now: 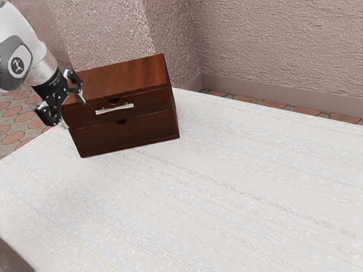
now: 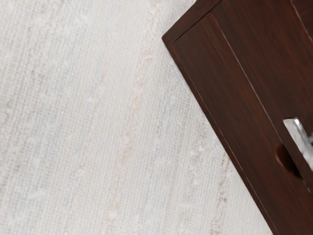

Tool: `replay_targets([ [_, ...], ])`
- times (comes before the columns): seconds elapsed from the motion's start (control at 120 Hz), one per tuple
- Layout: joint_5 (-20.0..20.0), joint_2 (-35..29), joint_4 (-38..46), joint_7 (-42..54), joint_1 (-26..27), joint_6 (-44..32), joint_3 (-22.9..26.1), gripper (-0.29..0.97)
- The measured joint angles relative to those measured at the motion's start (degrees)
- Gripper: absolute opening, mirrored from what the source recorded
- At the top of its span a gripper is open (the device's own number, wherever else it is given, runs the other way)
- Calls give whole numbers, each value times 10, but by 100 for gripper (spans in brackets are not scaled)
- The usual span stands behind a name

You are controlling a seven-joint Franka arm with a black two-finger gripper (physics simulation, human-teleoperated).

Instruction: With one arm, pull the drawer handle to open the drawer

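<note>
Dark reddish-brown wood makes up a small two-drawer cabinet [image 1: 127, 76] that stands on a pale, whitish tabletop [image 1: 227, 192], toward the exterior view's left and near the tabletop's far edge. Its top drawer [image 1: 147, 101] carries a slim silver handle [image 1: 114, 108], a horizontal bar fixed across the front below a small dark notch. The bottom drawer [image 1: 136, 133] has a similar notch at its upper edge. Both drawer fronts appear flush with each other and pushed in.

A white and grey robot arm [image 1: 20, 56] enters from the exterior view's upper left. Its black hand [image 1: 61, 105] sits just beside the cabinet's left end, level with the top drawer. The two fingers are spread wide with nothing gripped, one by the cabinet's upper left corner, the other lower and farther out. The hand is apart from the handle.

From the wrist camera, the cabinet [image 2: 234, 98] runs diagonally over the tabletop [image 2: 98, 122], and one end of the handle [image 2: 299, 137] shows at the frame's edge.

Behind the tabletop are a rough pink wall [image 1: 272, 39] and a red-tiled floor [image 1: 17, 127].
</note>
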State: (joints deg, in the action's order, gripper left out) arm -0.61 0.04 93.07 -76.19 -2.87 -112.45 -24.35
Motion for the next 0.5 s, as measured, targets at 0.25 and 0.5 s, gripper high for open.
replay_targets([
  [0.25,-24,13,25,-69,-28,-136,9,65],
  [0.5,-30,24,31,-115,30,-180,6,65],
])
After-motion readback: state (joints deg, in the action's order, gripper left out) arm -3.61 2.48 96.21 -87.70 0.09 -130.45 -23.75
